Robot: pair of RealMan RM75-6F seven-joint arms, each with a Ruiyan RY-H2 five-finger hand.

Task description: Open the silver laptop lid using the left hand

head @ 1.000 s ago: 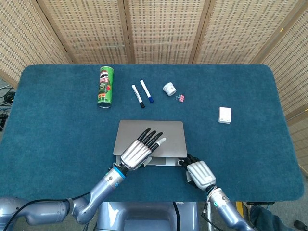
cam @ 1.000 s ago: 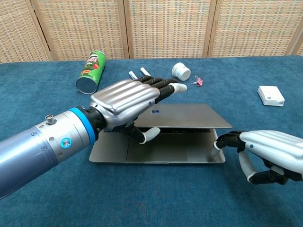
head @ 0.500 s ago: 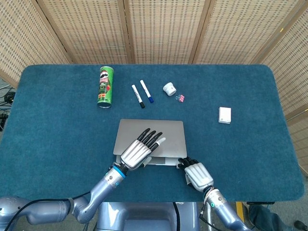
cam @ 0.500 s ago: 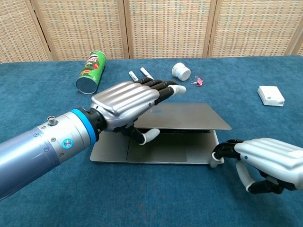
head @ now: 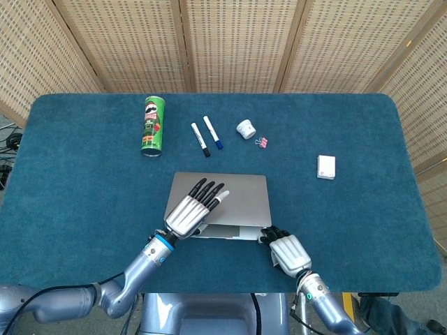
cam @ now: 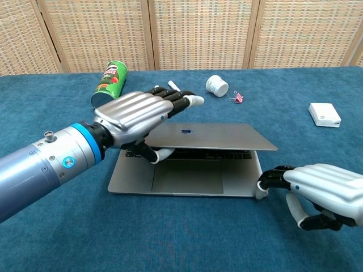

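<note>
The silver laptop (head: 241, 199) lies near the front of the blue table, its lid (cam: 215, 137) raised a little above the keyboard base (cam: 187, 180). My left hand (head: 193, 209) (cam: 133, 113) is at the lid's left part. Its fingers stretch over the top and its thumb is tucked under the lid's front edge. My right hand (head: 288, 252) (cam: 320, 190) sits at the base's front right corner with fingers curled in. Its fingertips touch that corner and hold nothing.
At the back lie a green chips can (head: 153, 125) on its side, two markers (head: 207, 135), a small white cup (head: 245, 129), and a pink clip (head: 263, 143). A white box (head: 326, 167) sits to the right. Wicker screens stand behind the table.
My left hand has slid left along the lid, thumb still under its edge. The right hand drew back slightly and stays at the base's front right corner. The lid gap is about the same.
</note>
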